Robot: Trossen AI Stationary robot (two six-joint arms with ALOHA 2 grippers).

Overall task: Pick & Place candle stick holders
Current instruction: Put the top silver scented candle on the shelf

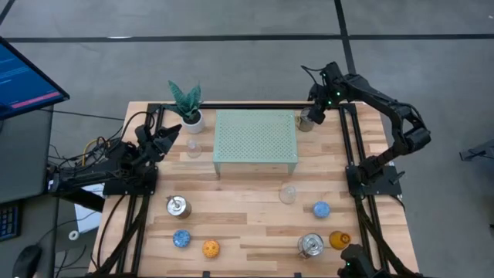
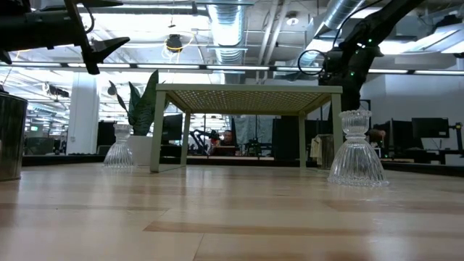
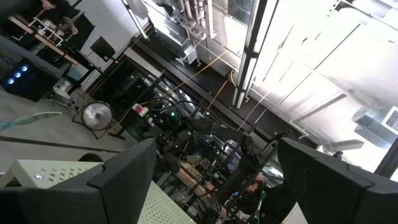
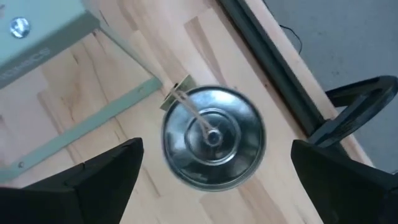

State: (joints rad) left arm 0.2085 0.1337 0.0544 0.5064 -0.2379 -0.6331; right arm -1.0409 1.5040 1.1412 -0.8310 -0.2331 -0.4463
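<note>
On your far left, the left gripper (image 1: 171,137) waits raised above the table edge near the potted plant (image 1: 187,104), its fingers spread apart and holding nothing; leave it there. Just beside it a clear glass holder (image 1: 193,147) stands by the near-left leg of the pale green stand (image 1: 256,137). Nearer the front, on the left half, you have a silver holder (image 1: 177,206), a blue holder (image 1: 181,239) and an orange holder (image 1: 210,249). Moving right, a second clear glass holder (image 1: 288,194) stands alone in front of the stand, then another blue one (image 1: 321,208), a second silver holder (image 1: 311,245) and an amber holder (image 1: 339,240) close beside it.

Your working step is at the far right corner of the stand. The right gripper (image 1: 315,114) hangs directly over a third silver holder (image 4: 213,138), fingers wide, one on each side of it and nothing gripped yet. The wrist view shows the holder sitting about midway between the two fingers, so stay centred over its middle stem as you descend. Come straight down, mind the stand's leg and the table rail on either side, and close only when both fingers are level with the body; polished metal will probably slip if you pinch just the rim.
</note>
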